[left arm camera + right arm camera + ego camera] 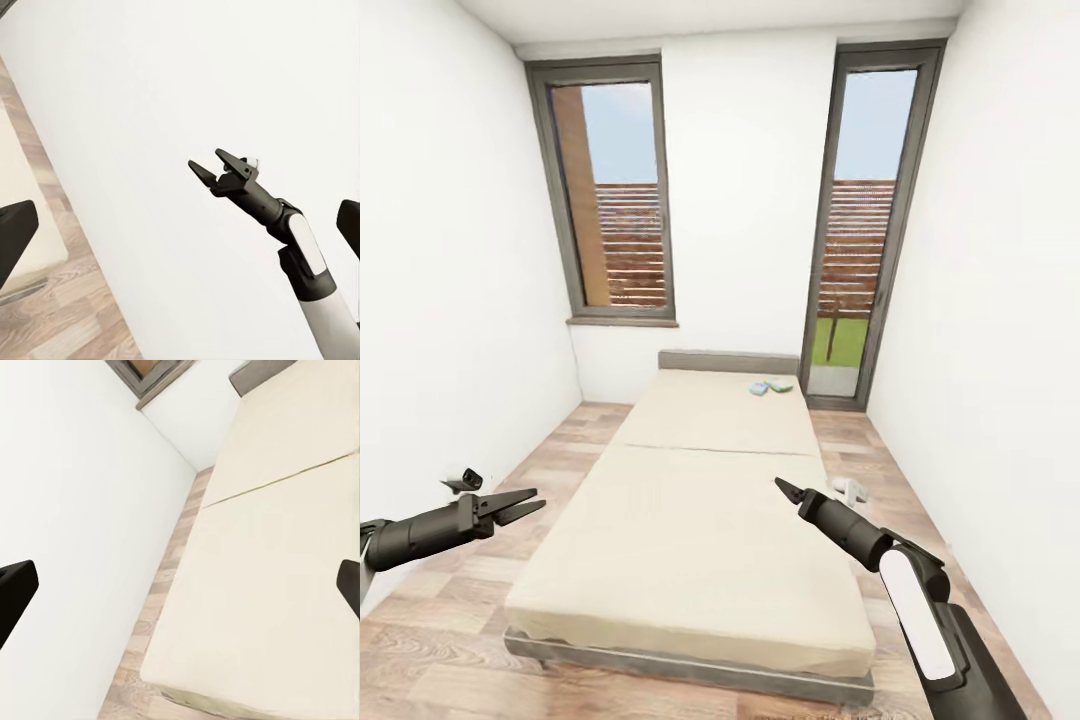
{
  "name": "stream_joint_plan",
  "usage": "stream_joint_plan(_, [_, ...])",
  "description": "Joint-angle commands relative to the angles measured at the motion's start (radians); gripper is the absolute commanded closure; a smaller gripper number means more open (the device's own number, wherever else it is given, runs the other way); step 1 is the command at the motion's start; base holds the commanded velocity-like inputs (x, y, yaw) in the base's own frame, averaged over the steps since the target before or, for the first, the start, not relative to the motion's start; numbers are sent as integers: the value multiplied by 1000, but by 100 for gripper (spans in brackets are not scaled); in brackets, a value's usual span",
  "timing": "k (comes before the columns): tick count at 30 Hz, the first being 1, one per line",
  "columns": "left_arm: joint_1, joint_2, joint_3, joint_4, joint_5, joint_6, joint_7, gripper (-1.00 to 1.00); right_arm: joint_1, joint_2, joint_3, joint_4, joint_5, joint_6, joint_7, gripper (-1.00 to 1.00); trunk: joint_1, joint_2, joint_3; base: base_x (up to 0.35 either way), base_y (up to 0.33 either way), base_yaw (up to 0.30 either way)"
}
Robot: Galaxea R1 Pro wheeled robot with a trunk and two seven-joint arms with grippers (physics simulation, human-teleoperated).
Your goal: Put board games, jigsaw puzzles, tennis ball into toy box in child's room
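The cream bed [690,520] runs lengthwise ahead of me in the head view. Two board games lie near its far right corner by the headboard: a small blue one [758,389] and a greenish one [779,384] just beside it. My left gripper [526,506] hovers open left of the bed, over the floor. Above the mattress's near right part, my right gripper [789,489] is open and holds nothing; the left wrist view shows it [213,166] against the white wall. The table, toy box, jigsaw puzzles and tennis ball are out of view.
White walls close in the narrow room on both sides, leaving strips of wooden floor [555,450] along the bed. The small white thing right of the bed is part of my right arm, the one [463,478] by the left wall part of my left arm. Two tall windows face me.
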Motion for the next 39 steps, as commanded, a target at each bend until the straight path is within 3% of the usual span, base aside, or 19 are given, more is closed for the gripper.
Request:
stream_joint_plan(1, [0,0,0,0,-1,11,-4,-100,-1,0,-2,0,-1,5,4,-100,0,-1,0,0,-81,-281])
stream_joint_plan(15, [0,-1,-12,0,-2,10,-4,-100,0,0,-3,0,0,5,-2,-100,0,-1,0,0,-81,-257])
stream_joint_plan(30, [-3,-2,-57,0,-4,10,-2,-100,-1,2,-3,1,2,0,-6,-100,0,-1,0,0,-161,-22])
stream_joint_plan(33, [-3,-3,-71,0,-4,11,42,-100,-1,2,-4,16,2,-1,-7,-100,0,-1,0,0,-273,0])
stream_joint_plan(39, [-4,-16,-85,0,-2,14,226,-100,0,4,-5,29,3,-4,-7,-100,0,-1,0,0,-132,0])
